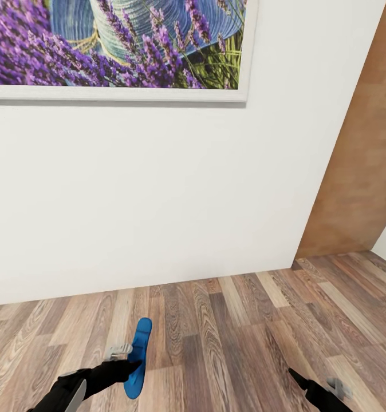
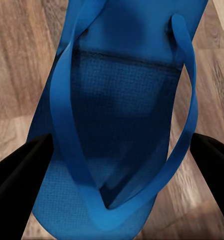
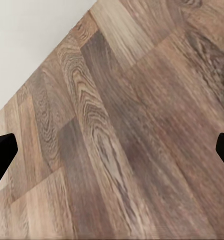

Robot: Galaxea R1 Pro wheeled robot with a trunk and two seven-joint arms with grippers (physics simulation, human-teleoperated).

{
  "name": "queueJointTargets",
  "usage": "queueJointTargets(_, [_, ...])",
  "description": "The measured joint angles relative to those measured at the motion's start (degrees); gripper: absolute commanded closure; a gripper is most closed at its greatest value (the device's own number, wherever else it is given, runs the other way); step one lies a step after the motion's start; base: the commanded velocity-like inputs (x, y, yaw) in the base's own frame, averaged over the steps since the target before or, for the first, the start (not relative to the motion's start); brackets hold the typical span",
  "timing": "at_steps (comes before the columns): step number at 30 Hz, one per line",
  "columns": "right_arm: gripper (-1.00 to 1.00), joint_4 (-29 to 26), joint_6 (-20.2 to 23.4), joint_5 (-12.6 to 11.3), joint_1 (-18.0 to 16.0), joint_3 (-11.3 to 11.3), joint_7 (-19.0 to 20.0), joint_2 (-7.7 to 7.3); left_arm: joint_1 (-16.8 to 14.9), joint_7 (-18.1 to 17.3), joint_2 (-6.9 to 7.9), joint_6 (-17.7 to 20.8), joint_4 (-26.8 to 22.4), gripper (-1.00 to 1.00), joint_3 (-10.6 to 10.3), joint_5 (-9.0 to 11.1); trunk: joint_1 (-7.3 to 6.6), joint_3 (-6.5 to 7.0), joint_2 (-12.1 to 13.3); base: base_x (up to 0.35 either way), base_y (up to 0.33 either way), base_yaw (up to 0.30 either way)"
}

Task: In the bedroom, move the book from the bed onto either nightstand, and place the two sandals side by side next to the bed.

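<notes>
One blue sandal [image 1: 138,359] is clamped between the left gripper [image 1: 126,362] fingers above the wood floor [image 1: 227,337], right gripper [image 1: 316,391] spread and empty, so carrying it to the bed likely comes next.

sandal [image 2: 124,115]: bright blue, foam- or rubber-like; footbed between the left gripper's fingers has a fine dotted, matt texture; straps smooth with a slight sheen
left gripper [image 2: 116,165]: fingers matt black, smooth, like plastic
right gripper [image 3: 112,150]: fingertips plain matt black
floor [image 1: 233,337]: wood planks under both grippers, mixed brown and grey tones, strong grain, low satin sheen
wall [image 1: 158,194]: ahead of the grippers, smooth matt white
picture [image 1: 118,43]: flat lavender print, smooth white frame
</notes>
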Motion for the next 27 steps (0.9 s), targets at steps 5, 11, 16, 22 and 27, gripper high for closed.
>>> queueJointTargets(5, [-1.00, 0.6, 0.0, 0.0, 0.0, 0.0, 0.0, -0.02, 0.0, 0.0, -0.04, 0.0, 0.1, 1.00, 0.0, 0.0, -1.10, 0.90, 2.0, 0.000, 0.000, 0.000])
queueJointTargets(11, [-1.00, 0.7, 0.0, 0.0, 0.0, 0.0, 0.0, -0.02, 0.0, 0.1, -0.05, 0.0, 0.2, 1.00, 0.0, 0.0, -1.32, 1.08, 2.4, 0.000, 0.000, 0.000])
queueJointTargets(16, [-1.00, 0.9, 0.0, 0.0, 0.0, 0.0, -0.1, -0.02, 0.0, 0.1, -0.05, 0.0, 0.2, 1.00, 0.0, 0.0, -1.32, 1.08, 2.4, 0.000, 0.000, 0.000])
queueJointTargets(22, [-1.00, 1.0, 0.0, 0.0, 0.0, 0.0, -0.1, 0.05, 0.0, 0.1, -0.12, 0.0, 0.2, 1.00, 0.0, 0.0, -1.32, 1.08, 2.4, 0.000, 0.000, -0.007])
queueJointTargets(27, [-1.00, 1.0, 0.0, 0.0, 0.0, 0.0, -0.1, 0.04, 0.0, 0.1, -0.25, 0.0, 0.3, 1.00, -0.1, 0.0, -1.32, 1.15, 2.4, 0.000, 0.000, -0.162])
